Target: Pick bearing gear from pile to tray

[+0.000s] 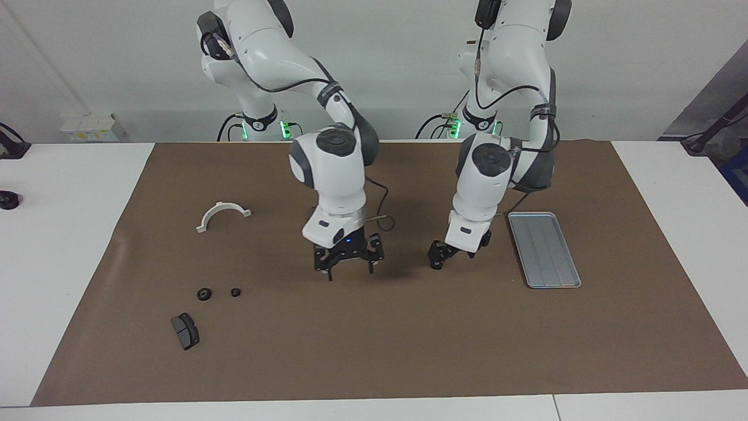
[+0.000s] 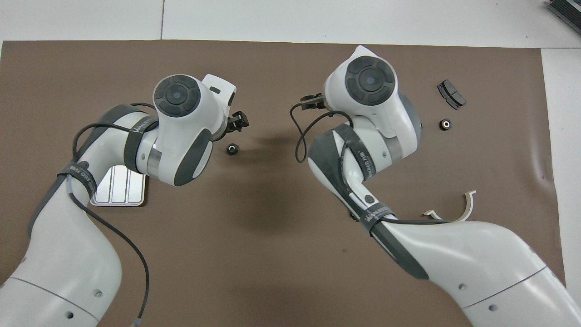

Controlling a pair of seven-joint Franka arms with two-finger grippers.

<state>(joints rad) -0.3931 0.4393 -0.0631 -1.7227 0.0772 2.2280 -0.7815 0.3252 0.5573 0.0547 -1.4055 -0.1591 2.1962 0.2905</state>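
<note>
One small black bearing gear (image 2: 232, 149) lies alone on the brown mat, beside the silver tray (image 1: 543, 248) toward the middle of the table. My left gripper (image 1: 439, 256) hangs low right at this gear and hides it in the facing view; its fingers look open, and I cannot tell if they touch it. The pile's two black gears (image 1: 203, 294) (image 1: 235, 292) sit toward the right arm's end. My right gripper (image 1: 349, 272) hangs open and empty over bare mat, between the lone gear and the pile. The left arm covers part of the tray (image 2: 118, 193) in the overhead view.
A dark grey pad (image 1: 185, 330) lies farther from the robots than the pile. Nearer to the robots than the pile is a white half-ring bracket (image 1: 222, 213). White tabletop surrounds the brown mat (image 1: 374, 351).
</note>
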